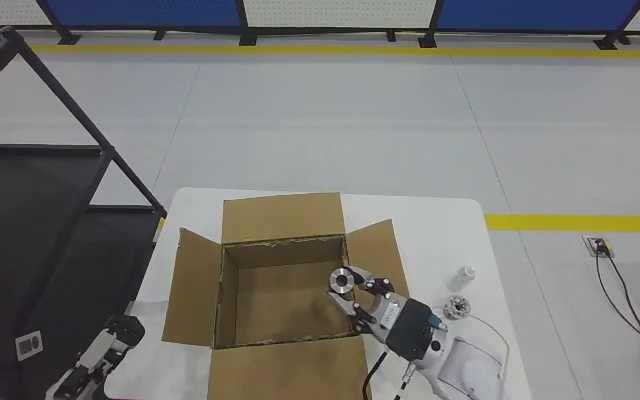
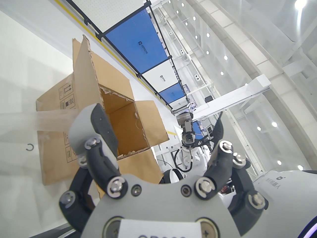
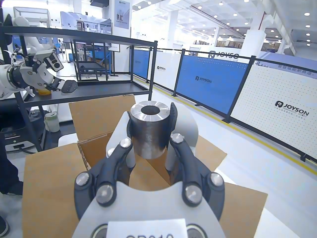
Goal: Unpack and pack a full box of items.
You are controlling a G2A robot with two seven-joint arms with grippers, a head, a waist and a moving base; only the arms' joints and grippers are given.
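**Right fingers grip a steel cylinder over the open box**

Right fingers are clenched on the steel cylinder, one on each side. It stands upright with its bored end facing up. Seen from above, it hangs over the box's opening at about 3 o'clock, close to the right-hand wall.

Left fingers are spread apart with nothing between them. They sit at about 8 o'clock from the box, past the edge of the white worktop.

The brown cardboard box sits in the middle of the worktop with all four flaps folded outward. Beyond its right flap, at about 4 o'clock, a small round part lies on the worktop. A small white bottle stands just beside that part, at 3 o'clock from the box. A black metal rack stands off the worktop at 9 o'clock.
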